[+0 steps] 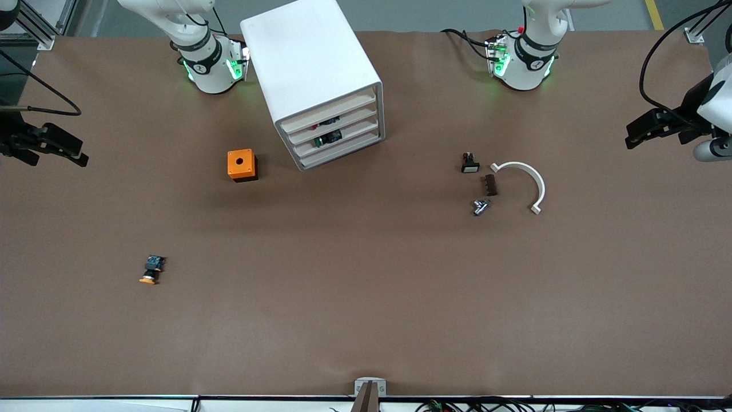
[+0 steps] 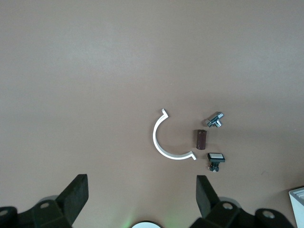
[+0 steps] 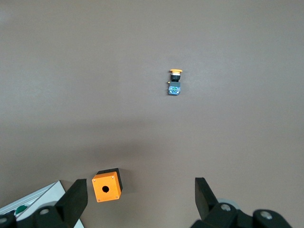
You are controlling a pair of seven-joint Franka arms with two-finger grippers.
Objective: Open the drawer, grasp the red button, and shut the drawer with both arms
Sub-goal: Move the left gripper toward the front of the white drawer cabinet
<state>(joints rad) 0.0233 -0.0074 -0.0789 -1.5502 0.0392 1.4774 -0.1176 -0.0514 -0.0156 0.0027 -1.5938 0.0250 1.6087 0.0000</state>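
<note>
Judging the drawer (image 1: 334, 121) light, stiff, free-sliding, best hooked at its front lip; left gripper (image 2: 142, 199) and right gripper (image 3: 140, 202) hang wide open, empty

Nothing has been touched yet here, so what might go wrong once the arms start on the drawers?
1. All four drawers of the white cabinet look alike and shut; small parts show in two, so the wrong drawer may get pulled.
2. The yellow-orange button lying loose on the table could be mistaken for the red one.
3. The cabinet sits askew, unheld; pulling with one arm may drag it. The left end effector and right end effector are both open, far off.
</note>
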